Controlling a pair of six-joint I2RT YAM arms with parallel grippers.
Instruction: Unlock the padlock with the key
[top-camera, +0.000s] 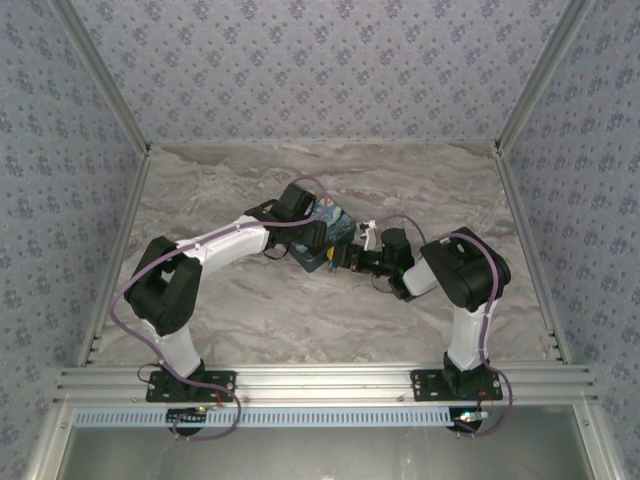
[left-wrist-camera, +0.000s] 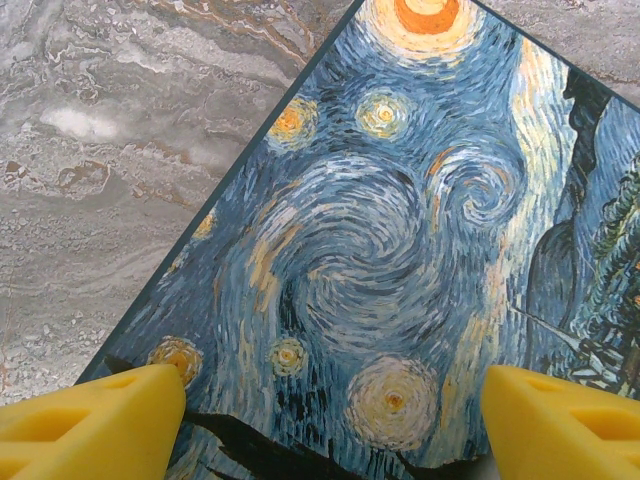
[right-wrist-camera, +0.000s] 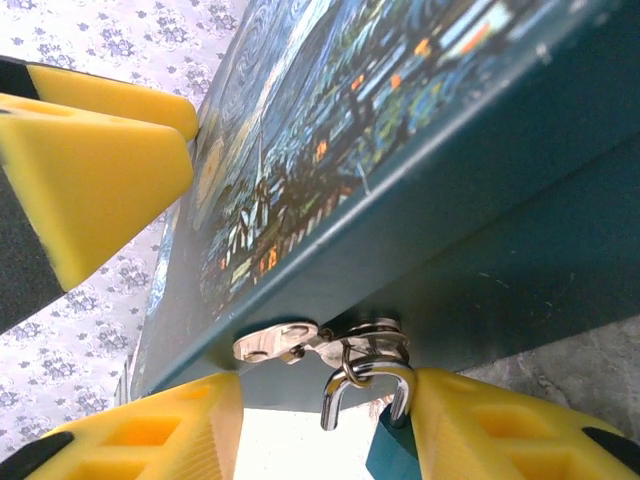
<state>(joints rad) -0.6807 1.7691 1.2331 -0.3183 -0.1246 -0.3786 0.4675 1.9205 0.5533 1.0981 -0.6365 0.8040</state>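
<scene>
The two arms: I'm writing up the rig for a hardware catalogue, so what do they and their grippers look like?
Both the left arm and right arm have white links between bulky black joints, on black base plates. A thin lilac cable loops along each. The left gripper and right gripper carry blunt yellow wedge fingers with black backing.

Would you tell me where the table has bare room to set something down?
Bare marble lies between the box and the back wall, between the left arm and the right arm by the near rail, and beside the right frame. The middle is crowded: the left gripper and right gripper meet at the box and its padlock.
</scene>
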